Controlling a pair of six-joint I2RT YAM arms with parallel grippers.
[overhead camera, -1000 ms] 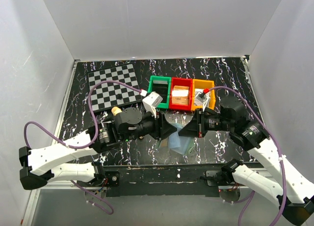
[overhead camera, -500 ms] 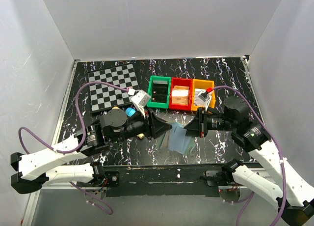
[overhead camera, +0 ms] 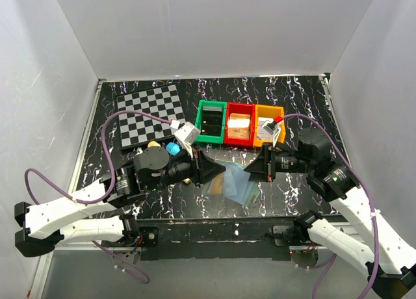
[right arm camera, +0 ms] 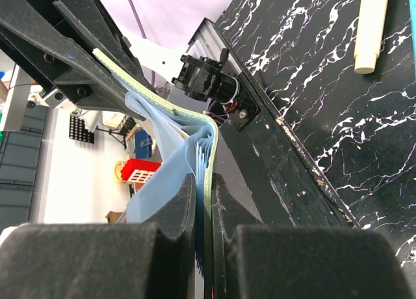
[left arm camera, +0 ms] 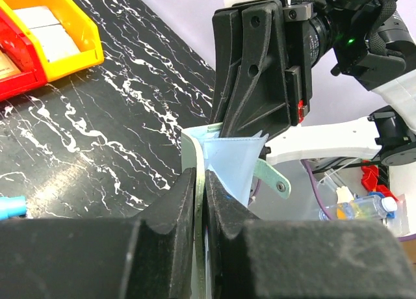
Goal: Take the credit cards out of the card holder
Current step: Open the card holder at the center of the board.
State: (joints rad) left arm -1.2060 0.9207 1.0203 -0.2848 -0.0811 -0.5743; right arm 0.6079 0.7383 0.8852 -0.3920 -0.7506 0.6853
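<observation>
Top view, reading from the left of the frame: checkered board (overhead camera: 149,114) is lying at upper left, out of the action. Left gripper (overhead camera: 218,171) is pointing toward centre, its fingers (left arm camera: 172,208) pressing nearly together on the thin grey-green edge of the card holder (overhead camera: 235,185), with nothing else in the pinch. The holder is sitting at lower centre, apparently held above the black marbled table (overhead camera: 305,94) and spread between the two arms, with the coloured bins (overhead camera: 239,125) standing just behind it. Right gripper (overhead camera: 252,170) is facing it from the right, likewise squeezing down to a sliver on the opposite edge. The right wrist view is showing pale blue leaves fanning out from that pinch. Credit cards: a tan one stands out among the pale blue pockets in the top view. Step in hand, as I am judging it: opening the holder to expose a card. Doing it well is going to call for a firm right-hand pinch as anchor, easing the panels apart without creasing them, and checking that the left fingers are catching a card edge rather than the cover, since gripping both layers would be dragging the whole wallet along.
</observation>
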